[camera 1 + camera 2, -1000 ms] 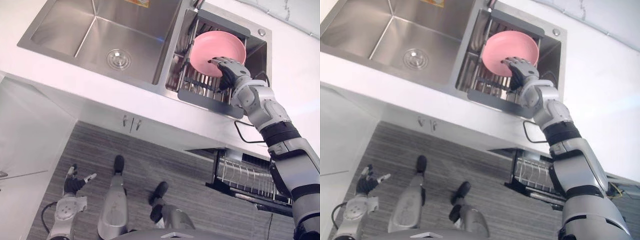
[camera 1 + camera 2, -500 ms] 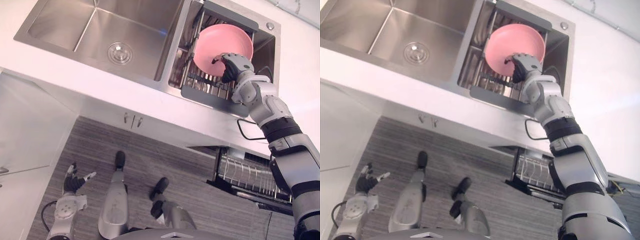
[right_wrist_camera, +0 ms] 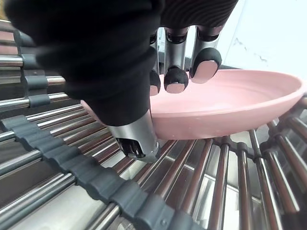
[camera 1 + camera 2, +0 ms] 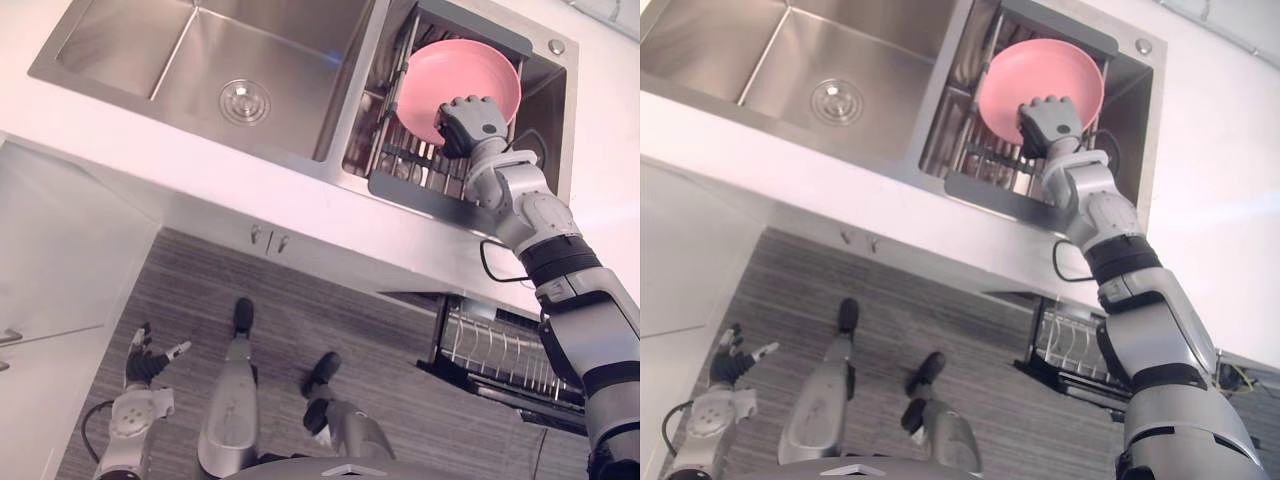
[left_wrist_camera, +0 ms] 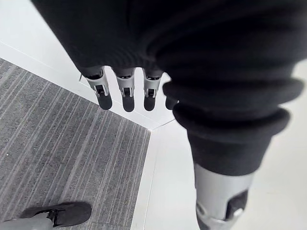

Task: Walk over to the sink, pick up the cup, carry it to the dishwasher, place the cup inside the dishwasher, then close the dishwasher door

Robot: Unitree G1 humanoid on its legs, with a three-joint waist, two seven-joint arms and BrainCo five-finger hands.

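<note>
One second has been enough for my right hand [image 4: 468,122] to turn from reaching at the pink bowl [image 4: 440,75] to gripping it. The back of the hand now faces my head camera. In the wrist view the fingers [image 3: 206,62] curl over the rim into the hollow, with the thumb [image 3: 139,139] underneath, so I read it as a closed pinch on the rim. The task says cup, but what I see is this shallow pink bowl.

The bowl leans on the rack [image 4: 420,170] in the small right-hand basin of the sink [image 4: 200,60]. My head camera has shifted a little, and allowing for that the bowl sits about where it did. I cannot tell whether its lower edge has left the bars.

I judge the pick-up to be at the grasp stage, with the lift, the carry and the door all still to do. A grip on the rim alone may let the bowl swing or slip, so I would raise it slowly clear of the bars.

The dishwasher [image 4: 500,355] stands open below the sink and to its right, under the worktop [image 4: 100,140]. My left hand [image 4: 147,365] hangs far below the sink, fingers loose and empty
</note>
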